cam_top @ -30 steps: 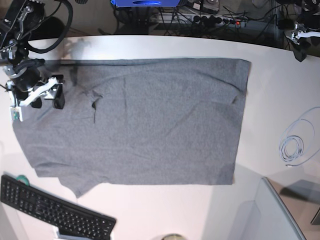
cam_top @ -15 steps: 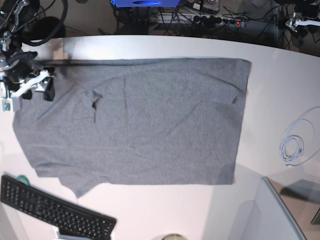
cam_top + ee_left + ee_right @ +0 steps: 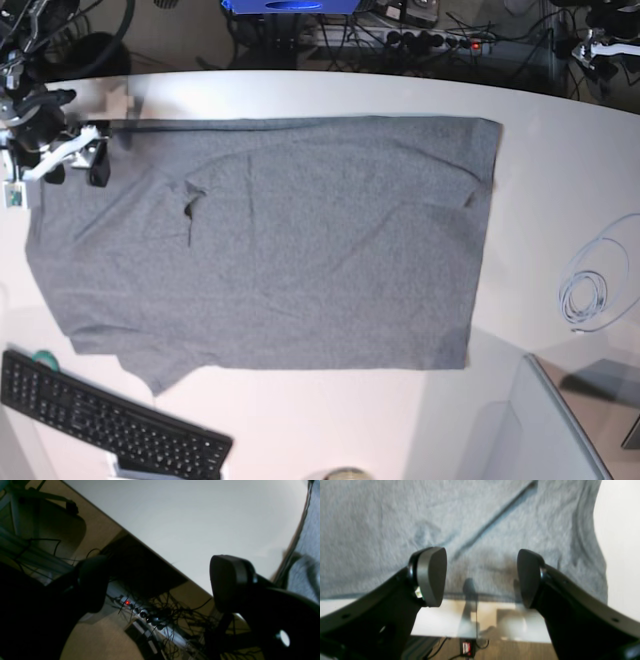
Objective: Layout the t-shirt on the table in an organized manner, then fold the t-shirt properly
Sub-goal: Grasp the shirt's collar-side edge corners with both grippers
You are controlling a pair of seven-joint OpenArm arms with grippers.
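The heather-grey t-shirt (image 3: 300, 240) lies spread flat over the white table (image 3: 540, 200), with small creases near its left side and a folded flap at the lower left. My right gripper (image 3: 76, 168) hovers open over the shirt's far-left corner. The right wrist view shows its two fingers (image 3: 432, 577) wide apart above the t-shirt (image 3: 395, 517), close to the table's edge, with nothing between them. My left gripper (image 3: 600, 46) is beyond the table's far-right edge. It stands open (image 3: 160, 585) and empty in its wrist view, over cables and the table (image 3: 200, 517).
A black keyboard (image 3: 110, 425) lies at the near-left edge. A coiled white cable (image 3: 585, 295) rests to the right of the shirt. A grey box corner (image 3: 540, 430) sits at the lower right. Cables and a power strip (image 3: 440, 40) run behind the table.
My right gripper has risen and drawn back from the shirt's left sleeve area toward the far-left corner. The left gripper has shifted slightly at the far right. The shirt has not moved.
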